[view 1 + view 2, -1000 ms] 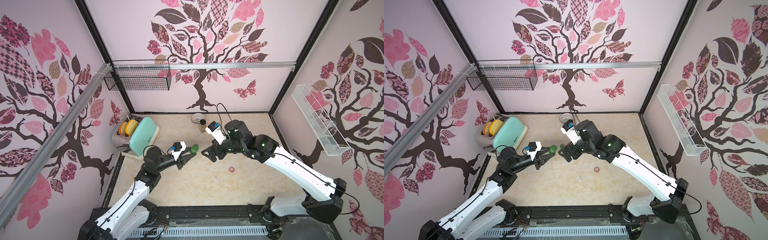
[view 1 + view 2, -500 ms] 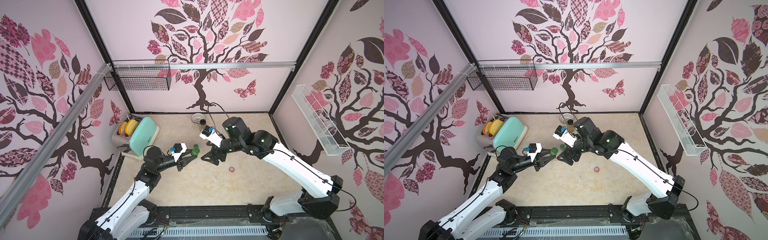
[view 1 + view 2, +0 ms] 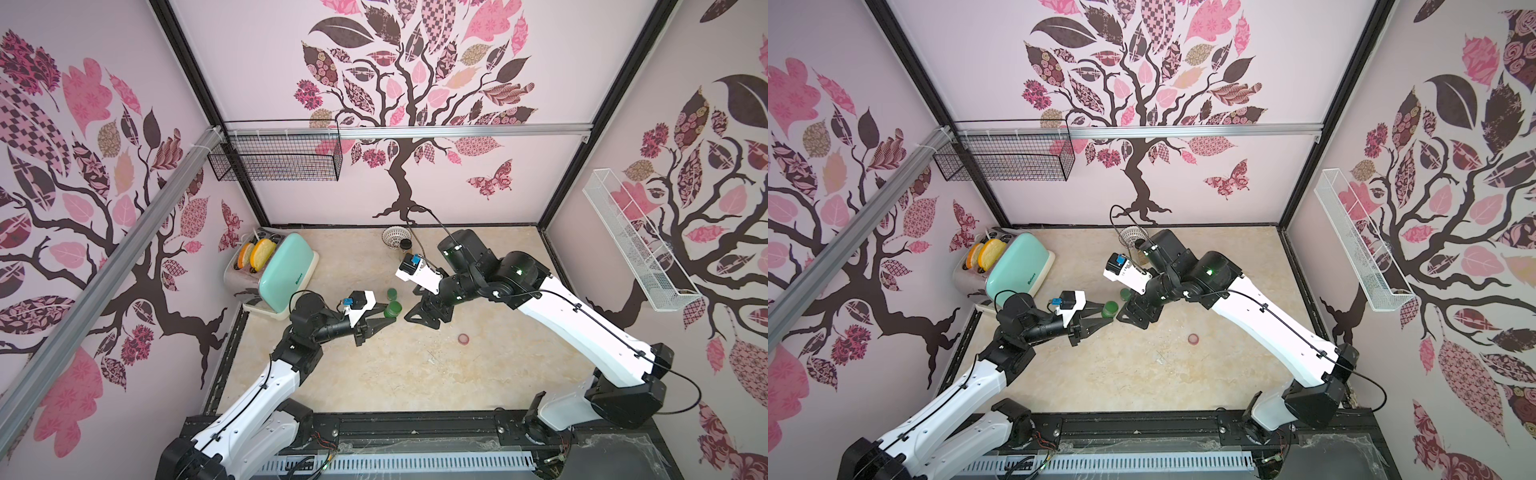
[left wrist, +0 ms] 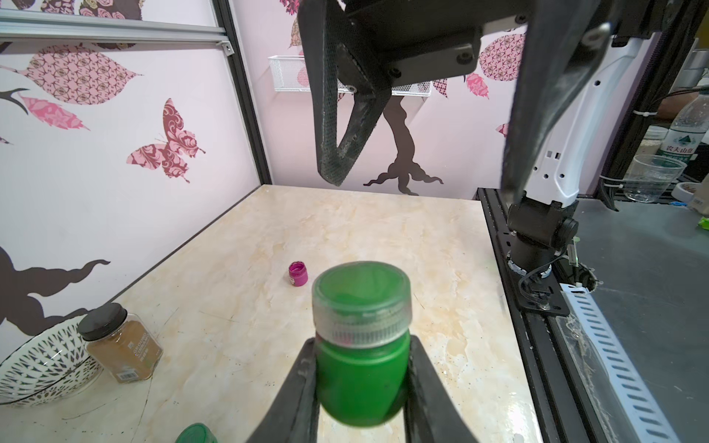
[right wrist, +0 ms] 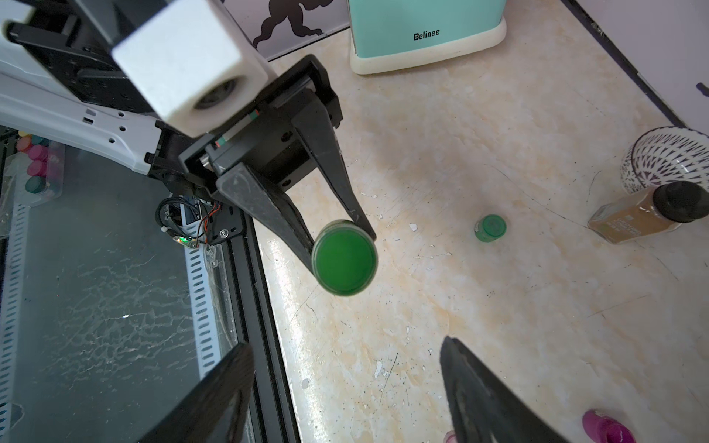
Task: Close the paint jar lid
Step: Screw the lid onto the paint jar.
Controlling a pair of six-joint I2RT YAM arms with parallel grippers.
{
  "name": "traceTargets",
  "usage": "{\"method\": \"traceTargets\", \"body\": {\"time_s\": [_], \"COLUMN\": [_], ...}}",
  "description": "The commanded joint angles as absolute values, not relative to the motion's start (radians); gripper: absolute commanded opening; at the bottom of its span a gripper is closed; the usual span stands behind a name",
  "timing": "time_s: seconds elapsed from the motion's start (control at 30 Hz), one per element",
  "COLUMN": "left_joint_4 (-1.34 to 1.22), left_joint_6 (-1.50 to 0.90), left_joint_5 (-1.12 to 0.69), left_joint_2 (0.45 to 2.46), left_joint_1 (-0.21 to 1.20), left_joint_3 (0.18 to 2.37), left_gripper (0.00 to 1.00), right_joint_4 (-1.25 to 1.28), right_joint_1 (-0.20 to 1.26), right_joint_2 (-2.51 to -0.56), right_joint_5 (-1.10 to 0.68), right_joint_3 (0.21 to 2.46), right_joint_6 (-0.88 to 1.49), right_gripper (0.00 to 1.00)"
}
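A green jar is held above the worktop by the left fingers, its lid already seated; how tightly cannot be told. The right fingers are spread wide nearby, empty, so tightening is judged left to do. One magenta jar, two green jars, the loose jar included, one spice jar and one bowl are counted.

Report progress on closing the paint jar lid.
Done: the left gripper clamps the green plastic paint jar, raised off the table, its clear round lid sitting on top. In hand: the open right gripper hangs near the lid, not touching. Left: grasp and twist the lid; its tightness is not visible.
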State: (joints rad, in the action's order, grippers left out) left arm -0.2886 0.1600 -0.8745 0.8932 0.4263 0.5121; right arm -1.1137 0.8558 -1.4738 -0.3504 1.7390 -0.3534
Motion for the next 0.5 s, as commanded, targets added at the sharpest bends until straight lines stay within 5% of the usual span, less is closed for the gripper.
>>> {"method": "traceTargets", "body": {"time_s": [0.0,0.47], "left_joint_4": [-0.280,-0.264], "left_joint_6": [0.175,0.183], "left_joint_5": [-0.896,-0.907], "left_joint_2": [0.899,0.902], "left_joint_1": [0.432,0.437], "left_joint_3": [0.534,0.542], "left_gripper": [0.17,0.17], "right_joint_4": [-1.125,-1.120], "right_joint_1": [0.856,0.899], "right_joint_2": [-1.508,-1.625], "right_joint_5": [-0.365,-0.345], "right_joint_3": [1.790,1.858], "right_joint_6": [-0.359,-0.347], "right_gripper": [0.77,0.67]}}
